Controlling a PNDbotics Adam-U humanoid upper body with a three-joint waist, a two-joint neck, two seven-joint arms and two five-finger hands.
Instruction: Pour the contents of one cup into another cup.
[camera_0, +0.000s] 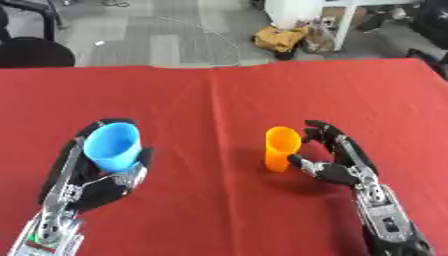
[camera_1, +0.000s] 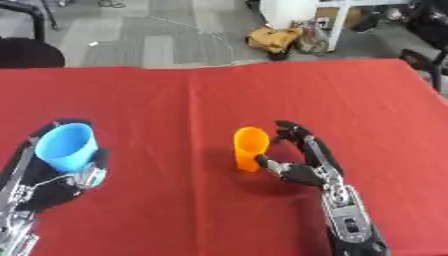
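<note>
Left hand (camera_0: 105, 175): fingers curled round blue cup (camera_0: 113, 145), cup upright, mouth open, contents not visible. Right hand (camera_0: 337, 157): fingers spread, cupped beside orange cup (camera_0: 282, 148), thumb near cup base, not closed on it. Orange cup: upright on red table (camera_0: 219, 100), centre, well apart from blue cup. Risk: right fingers closing off-centre could nudge or topple narrow orange cup; tilting blue cup before cups are together would spill onto cloth.

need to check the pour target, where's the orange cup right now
The orange cup stands upright on the red cloth, right of centre, just left of the right hand's curved fingers; the blue cup is far left.
</note>
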